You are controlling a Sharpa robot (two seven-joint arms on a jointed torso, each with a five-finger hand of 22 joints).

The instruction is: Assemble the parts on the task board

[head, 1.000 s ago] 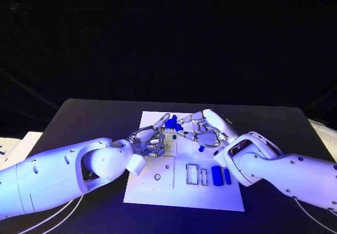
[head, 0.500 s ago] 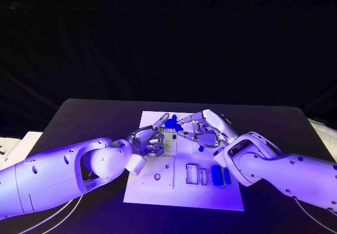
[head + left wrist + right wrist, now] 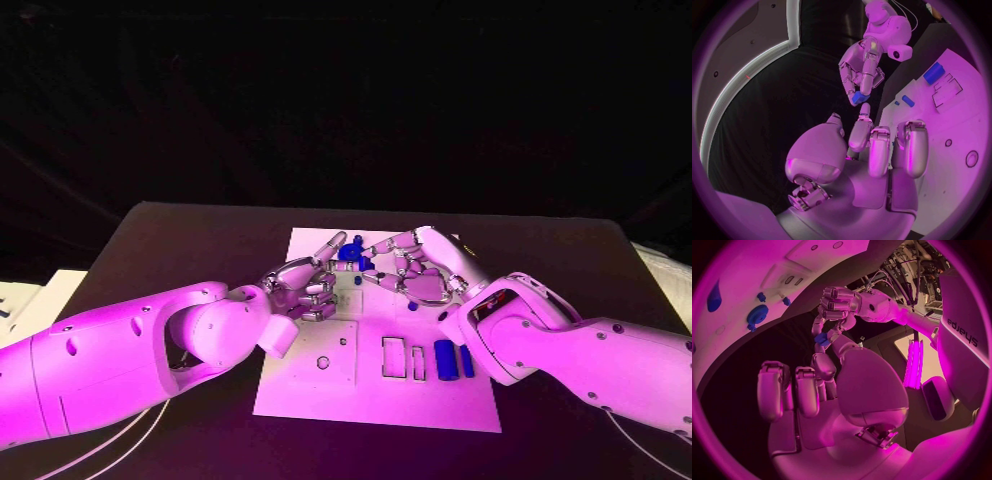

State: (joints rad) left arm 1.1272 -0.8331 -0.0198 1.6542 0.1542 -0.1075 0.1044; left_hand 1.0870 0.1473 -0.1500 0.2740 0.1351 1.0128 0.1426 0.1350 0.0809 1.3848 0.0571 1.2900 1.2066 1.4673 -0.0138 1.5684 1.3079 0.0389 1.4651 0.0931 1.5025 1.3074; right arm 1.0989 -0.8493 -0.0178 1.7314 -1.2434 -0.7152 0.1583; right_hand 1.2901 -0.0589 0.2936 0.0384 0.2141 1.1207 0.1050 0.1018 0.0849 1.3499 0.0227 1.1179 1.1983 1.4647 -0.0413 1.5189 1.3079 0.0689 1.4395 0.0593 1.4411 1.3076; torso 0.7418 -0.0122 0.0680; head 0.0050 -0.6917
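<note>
- Task board point(image 3: 310, 395), a flat white rectangular plate, lies in the middle of the black worktop point(image 3: 173, 240), with shallow rectangular slots and small round holes cut into it.
- 2 blue cylindrical parts point(image 3: 454, 360) lie side by side on the board near the right arm, apparently not yet fitted; a smaller blue piece point(image 3: 414, 307) lies just beyond them.
- A small blue part point(image 3: 351, 254) is raised above the board's far half, between both hands' fingertips.
- Left robot hand point(image 3: 303, 288) touches it from one side, other fingers curled.
- Right robot hand point(image 3: 418, 268) meets the same part point(image 3: 858, 97) from the opposite side.
- Judged from this, assembly is midway: several glossy plastic pieces remain loose.
</note>
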